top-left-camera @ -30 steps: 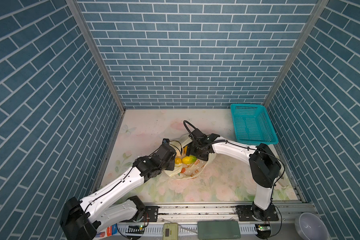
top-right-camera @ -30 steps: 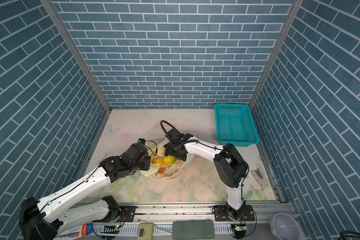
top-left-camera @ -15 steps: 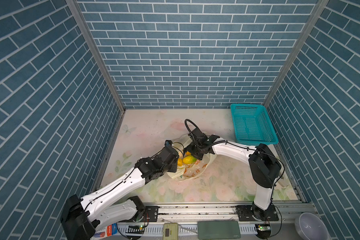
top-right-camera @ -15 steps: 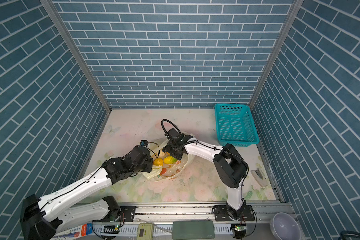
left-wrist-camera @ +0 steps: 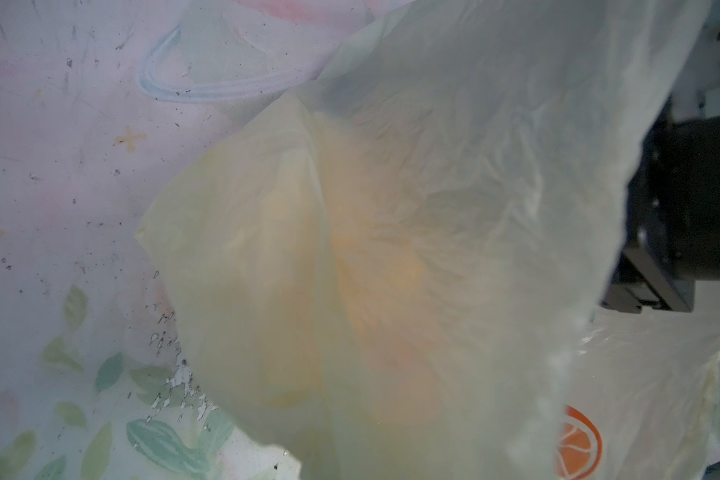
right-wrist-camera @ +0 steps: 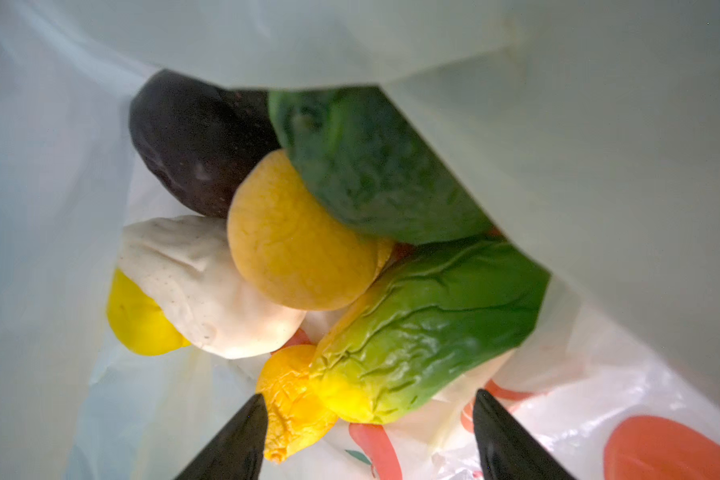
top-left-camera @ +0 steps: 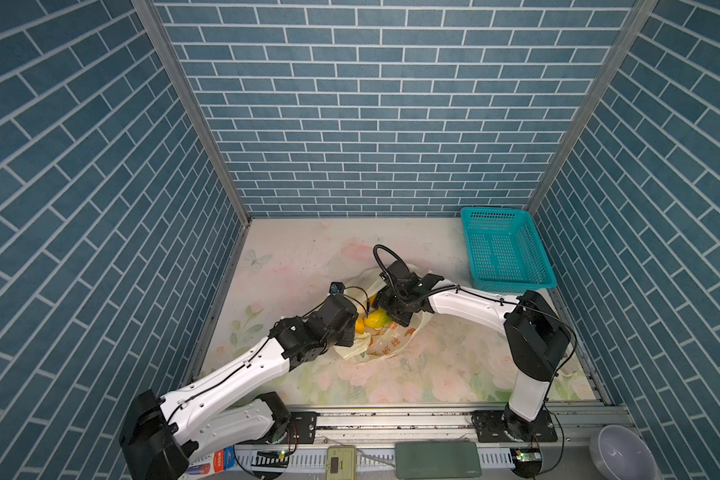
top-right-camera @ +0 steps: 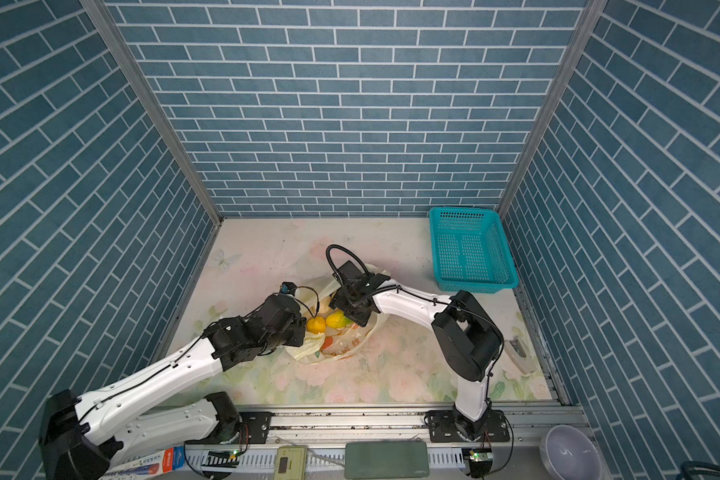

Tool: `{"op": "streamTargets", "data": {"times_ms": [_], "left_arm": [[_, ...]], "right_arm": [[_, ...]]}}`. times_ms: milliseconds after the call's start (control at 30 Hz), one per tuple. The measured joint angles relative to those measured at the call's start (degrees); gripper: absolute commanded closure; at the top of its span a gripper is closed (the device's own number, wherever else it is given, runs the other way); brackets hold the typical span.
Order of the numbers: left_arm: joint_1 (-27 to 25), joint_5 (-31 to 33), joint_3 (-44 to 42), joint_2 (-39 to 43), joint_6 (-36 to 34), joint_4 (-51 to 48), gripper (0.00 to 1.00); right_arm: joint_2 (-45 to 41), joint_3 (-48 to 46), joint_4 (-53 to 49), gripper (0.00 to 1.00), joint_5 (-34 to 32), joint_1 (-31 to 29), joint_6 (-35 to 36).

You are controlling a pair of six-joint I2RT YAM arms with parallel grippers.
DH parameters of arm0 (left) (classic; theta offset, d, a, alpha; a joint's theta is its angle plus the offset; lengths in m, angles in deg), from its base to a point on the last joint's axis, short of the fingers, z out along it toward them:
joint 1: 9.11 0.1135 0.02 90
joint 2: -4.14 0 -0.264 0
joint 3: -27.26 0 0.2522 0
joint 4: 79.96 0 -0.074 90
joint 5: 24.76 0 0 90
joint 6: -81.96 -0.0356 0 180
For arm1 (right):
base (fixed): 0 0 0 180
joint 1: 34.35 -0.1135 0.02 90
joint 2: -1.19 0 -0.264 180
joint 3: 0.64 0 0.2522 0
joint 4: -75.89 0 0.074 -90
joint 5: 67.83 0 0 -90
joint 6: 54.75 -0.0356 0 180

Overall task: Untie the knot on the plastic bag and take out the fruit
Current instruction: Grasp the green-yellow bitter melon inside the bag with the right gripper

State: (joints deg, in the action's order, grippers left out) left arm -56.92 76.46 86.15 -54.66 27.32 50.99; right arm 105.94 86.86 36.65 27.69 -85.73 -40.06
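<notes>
— What's the biggest thing down there?
— The floral mat (top-left-camera: 433,374): flat, matte, scuffed with dark specks. In its far right corner sits a teal basket (top-left-camera: 512,284), rigid perforated plastic, rectangular, well apart from everything else.
— And the plastic bag (top-left-camera: 391,345)?
— It lies slumped mid-mat. It is thin, crinkly, translucent pale yellow film with orange-red prints. Its printed closed end bulges toward the front rail (top-left-camera: 391,415), and its mouth gapes upward with the fruit (top-left-camera: 377,321) showing through.
— So the fruit is inside?
— All of it, seen in the right wrist view. The long yellow-green one (right-wrist-camera: 425,324) has wrinkled skin, and its long axis runs from a yellow end by the claw to a green end under the film. Next come a green one (right-wrist-camera: 375,166), glossy and dimpled, and a dark brown-black one (right-wrist-camera: 196,141), a matte oval. A cream-white one (right-wrist-camera: 200,286) is speckled, and an orange-yellow lemon (right-wrist-camera: 296,237), round and pebbled, sits on top. A brighter lemon (right-wrist-camera: 138,320) is tucked under the cream one.
— The claws?
— The right gripper (right-wrist-camera: 368,395) is released inside the mouth, its black tapered fingertips (right-wrist-camera: 242,440) spread either side of that yellow end, pinching nothing. The left gripper (top-left-camera: 350,320) is clenched at the bag's left edge. Film veils its camera, so I cannot tell whether plastic sits in it.
</notes>
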Motion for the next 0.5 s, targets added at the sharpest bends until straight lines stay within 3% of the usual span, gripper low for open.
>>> {"op": "streamTargets", "data": {"times_ms": [500], "left_arm": [[-0.1, 0.0, -0.2, 0.1, 0.1, 0.3, 1.00]], "right_arm": [[4.2, -0.2, 4.8, 0.27, -1.0, 0.3, -2.5]]}}
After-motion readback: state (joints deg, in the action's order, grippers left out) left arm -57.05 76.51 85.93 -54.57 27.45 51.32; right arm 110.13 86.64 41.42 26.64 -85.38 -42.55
